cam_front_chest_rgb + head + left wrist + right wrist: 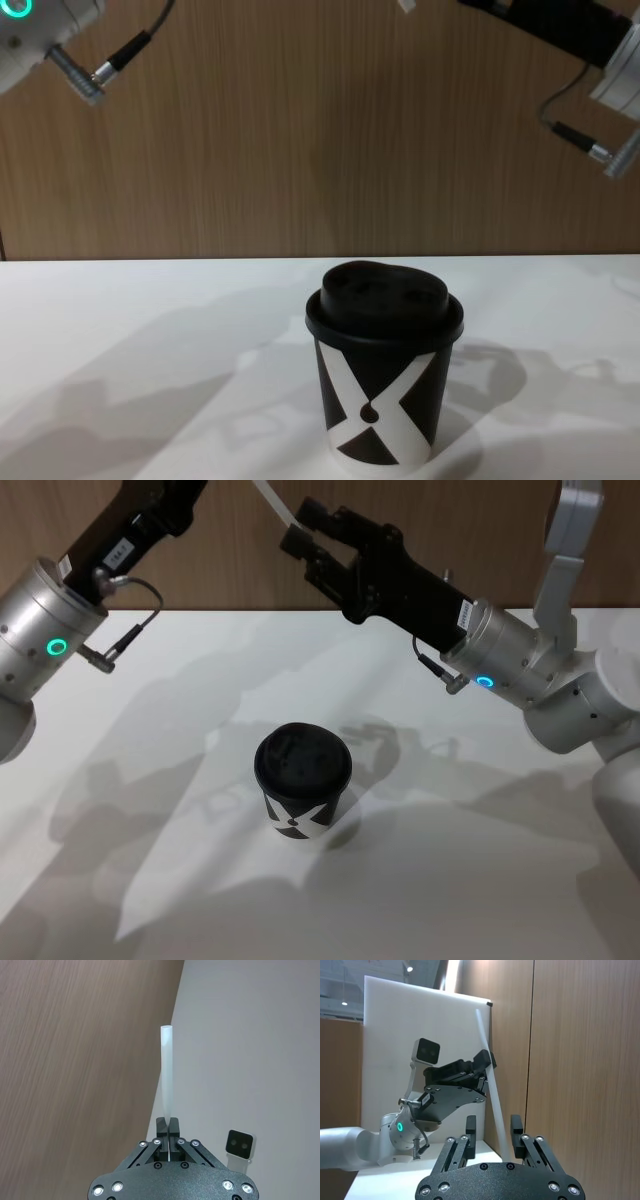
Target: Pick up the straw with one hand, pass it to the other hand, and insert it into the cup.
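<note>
While my left pincer (167,1125) pinches the white straw (166,1075), my right pincer (493,1124) is spread around it; the black lidded cup (302,785) stands upright on the tabletop (450,880), nearer.

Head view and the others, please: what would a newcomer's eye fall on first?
The white straw stands out, pinched in the shut left pincer and held up high. The open right pincer straddles it without gripping. Below, the black cup with a white X stands lidded on the table.
</note>
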`<move>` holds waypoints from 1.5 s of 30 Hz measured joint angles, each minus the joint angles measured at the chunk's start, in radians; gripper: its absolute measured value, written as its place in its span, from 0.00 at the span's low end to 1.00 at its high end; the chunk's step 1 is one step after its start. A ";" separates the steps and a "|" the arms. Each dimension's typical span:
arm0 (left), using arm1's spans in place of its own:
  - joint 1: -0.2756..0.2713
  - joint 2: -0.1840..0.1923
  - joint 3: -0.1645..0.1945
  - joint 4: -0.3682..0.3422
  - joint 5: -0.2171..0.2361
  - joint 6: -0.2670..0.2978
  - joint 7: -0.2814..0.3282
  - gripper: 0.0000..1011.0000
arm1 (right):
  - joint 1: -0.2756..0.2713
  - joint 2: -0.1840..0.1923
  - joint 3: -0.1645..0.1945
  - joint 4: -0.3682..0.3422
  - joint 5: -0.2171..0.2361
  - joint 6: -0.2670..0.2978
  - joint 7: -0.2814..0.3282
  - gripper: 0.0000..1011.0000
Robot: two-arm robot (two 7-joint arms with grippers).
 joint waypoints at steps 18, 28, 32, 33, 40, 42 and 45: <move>-0.101 -0.025 0.060 0.098 0.170 -0.019 0.083 0.02 | 0.000 0.000 0.000 0.000 0.000 0.000 0.000 0.91; -0.060 0.028 0.072 0.051 0.270 -0.031 0.157 0.02 | 0.000 0.000 0.000 0.000 0.000 0.000 0.000 0.99; -0.036 0.049 0.072 0.022 0.294 -0.032 0.181 0.02 | 0.000 0.000 0.000 0.000 0.000 0.000 0.000 0.99; -0.025 0.058 0.071 0.007 0.303 -0.032 0.191 0.02 | 0.000 0.000 0.000 0.000 0.000 0.000 0.000 0.99; 0.026 0.095 0.061 -0.061 0.325 -0.028 0.224 0.02 | 0.000 0.000 0.000 0.000 0.000 0.000 0.000 0.99; 0.037 0.103 0.058 -0.077 0.326 -0.026 0.229 0.02 | 0.000 0.000 0.000 0.000 0.000 0.000 0.000 0.99; 0.063 0.121 0.049 -0.112 0.328 -0.023 0.238 0.02 | 0.000 0.000 0.000 0.000 0.000 0.000 0.000 0.99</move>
